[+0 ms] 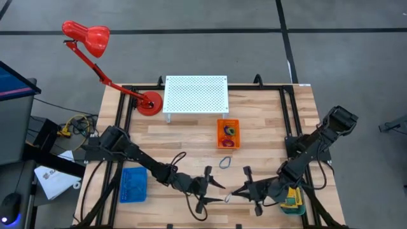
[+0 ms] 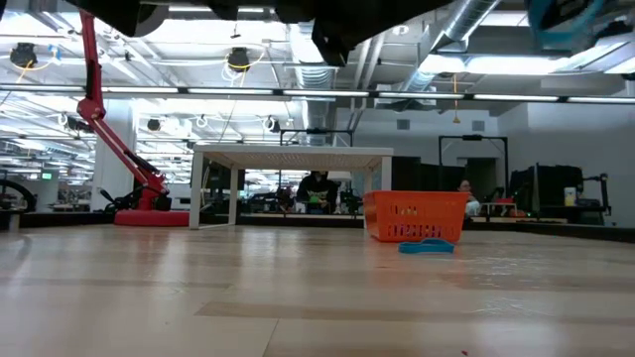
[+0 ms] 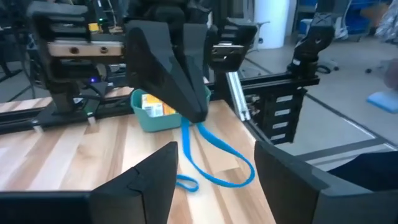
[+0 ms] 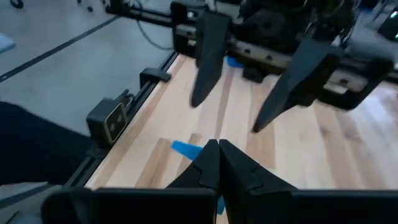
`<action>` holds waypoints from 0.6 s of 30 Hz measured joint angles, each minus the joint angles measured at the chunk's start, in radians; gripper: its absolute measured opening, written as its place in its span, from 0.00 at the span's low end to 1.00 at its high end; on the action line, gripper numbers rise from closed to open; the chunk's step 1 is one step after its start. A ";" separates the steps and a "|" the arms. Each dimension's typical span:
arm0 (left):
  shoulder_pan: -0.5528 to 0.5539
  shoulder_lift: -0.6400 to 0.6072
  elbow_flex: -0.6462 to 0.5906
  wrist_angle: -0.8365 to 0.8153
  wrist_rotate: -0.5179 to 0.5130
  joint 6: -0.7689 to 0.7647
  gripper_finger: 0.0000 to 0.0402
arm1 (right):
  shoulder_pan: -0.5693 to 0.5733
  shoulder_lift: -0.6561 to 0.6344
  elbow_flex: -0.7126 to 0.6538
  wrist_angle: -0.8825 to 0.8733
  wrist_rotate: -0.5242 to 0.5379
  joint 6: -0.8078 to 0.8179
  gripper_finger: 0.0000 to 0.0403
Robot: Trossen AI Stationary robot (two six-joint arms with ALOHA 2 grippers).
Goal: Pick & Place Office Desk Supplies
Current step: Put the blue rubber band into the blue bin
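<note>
My two tools meet near the front edge of the worktop [image 1: 191, 137], facing each other. My right tool [image 1: 233, 192] is pinched shut on a thin blue clip loop [image 3: 208, 155]; in the left wrist view its dark fingers [image 3: 180, 81] come to a point with the blue loop hanging from them in the air above the wood. My left tool [image 1: 213, 184] stands just beside it with its fingers spread apart, holding nothing; the right wrist view shows those two fingers [image 4: 208, 56] wide open in front of my closed tips. A second clip loop [image 1: 225, 163] lies on the bare wood between the tools and the orange tray [image 1: 228, 134], and shows in the low view as a blue shape just in front of that tray. Coloured rubber-band rings [image 1: 229, 131] sit inside the orange tray. A yellow box [image 1: 292, 199] lies in the teal tray [image 1: 292, 207] beside my right arm. The blue tray [image 1: 133, 184] lies by my left arm. At the back stand a white perforated shelf [image 1: 196, 94] and a red desk lamp [image 1: 95, 44].
</note>
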 joint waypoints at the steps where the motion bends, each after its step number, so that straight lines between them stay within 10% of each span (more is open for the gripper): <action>1: 0.000 0.000 0.003 0.000 0.003 -0.005 0.52 | 0.000 0.000 0.000 0.014 0.005 -0.012 0.00; 18: 0.005 0.000 0.033 -0.036 -0.010 -0.016 0.53 | -0.034 0.000 0.000 0.139 0.041 -0.116 0.00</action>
